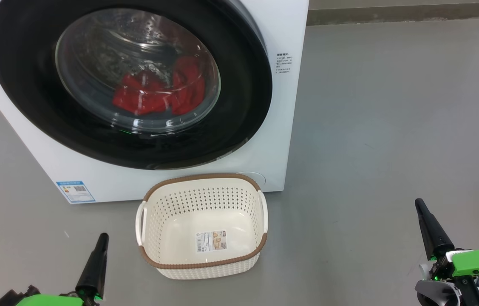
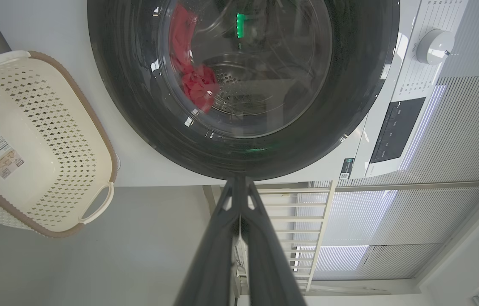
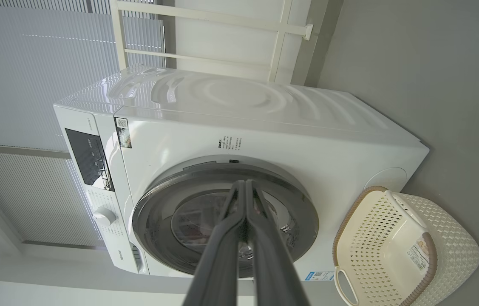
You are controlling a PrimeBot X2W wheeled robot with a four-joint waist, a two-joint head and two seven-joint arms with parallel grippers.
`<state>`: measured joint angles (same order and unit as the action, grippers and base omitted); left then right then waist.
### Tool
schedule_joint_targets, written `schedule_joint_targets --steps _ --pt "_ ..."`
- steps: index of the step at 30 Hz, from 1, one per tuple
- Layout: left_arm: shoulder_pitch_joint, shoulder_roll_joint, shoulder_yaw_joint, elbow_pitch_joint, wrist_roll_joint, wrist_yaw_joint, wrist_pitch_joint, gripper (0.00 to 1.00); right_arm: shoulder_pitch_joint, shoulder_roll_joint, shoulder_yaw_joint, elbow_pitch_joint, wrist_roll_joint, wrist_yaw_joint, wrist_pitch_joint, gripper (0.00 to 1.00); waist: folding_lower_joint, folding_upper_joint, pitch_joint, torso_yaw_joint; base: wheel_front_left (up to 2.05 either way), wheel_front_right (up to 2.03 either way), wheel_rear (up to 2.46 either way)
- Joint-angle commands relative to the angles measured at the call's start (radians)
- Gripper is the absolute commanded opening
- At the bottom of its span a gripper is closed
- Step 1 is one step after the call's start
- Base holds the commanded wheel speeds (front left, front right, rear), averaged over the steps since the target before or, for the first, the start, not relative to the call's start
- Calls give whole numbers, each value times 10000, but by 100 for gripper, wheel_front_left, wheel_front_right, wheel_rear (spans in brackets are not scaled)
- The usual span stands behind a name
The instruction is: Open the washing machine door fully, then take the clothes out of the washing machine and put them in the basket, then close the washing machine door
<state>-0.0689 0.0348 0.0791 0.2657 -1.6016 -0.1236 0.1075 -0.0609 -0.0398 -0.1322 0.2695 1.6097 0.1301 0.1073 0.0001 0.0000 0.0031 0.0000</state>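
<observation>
The white washing machine stands ahead with its black-rimmed round door closed. Red clothes lie in the steel drum behind the glass. The cream perforated basket with a brown rim sits empty on the floor right before the machine. My left gripper rests shut at the lower left, left of the basket. At the lower right my right gripper is shut too, well clear of the basket. The left wrist view shows the door, clothes and basket; the right wrist view shows machine, door and basket.
Grey floor spreads wide to the right of the machine. A control panel and dial sit on the machine's front. A pale rail frame and window blinds stand behind the machine.
</observation>
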Motion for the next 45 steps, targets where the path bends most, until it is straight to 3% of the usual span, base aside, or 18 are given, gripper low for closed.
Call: schedule_joint_targets --steps 1,24,25,35,45 --pt "-390 154 343 -208 -74 -71 54 0 -470 -104 188 -248 -7 6 57 0 -1 0 0 0 0 0 0" --pt "-390 154 343 -208 -74 -71 54 0 -470 -104 188 -248 -7 6 57 0 -1 0 0 0 0 0 0" --pt "8 -4 -7 28 1 2 -7 100 8 7 6 32 0 0 -3 100 0 0 0 0 0 0 0" --pt "101 -91 -209 375 -33 3 -154 100 71 143 361 441 57 0 -198 100 22 0 -14 2 0 0 0" --pt "-74 -5 -478 363 207 -2 -440 100 -218 124 791 560 -144 1 -473 100 0 0 6 0 0 0 0"
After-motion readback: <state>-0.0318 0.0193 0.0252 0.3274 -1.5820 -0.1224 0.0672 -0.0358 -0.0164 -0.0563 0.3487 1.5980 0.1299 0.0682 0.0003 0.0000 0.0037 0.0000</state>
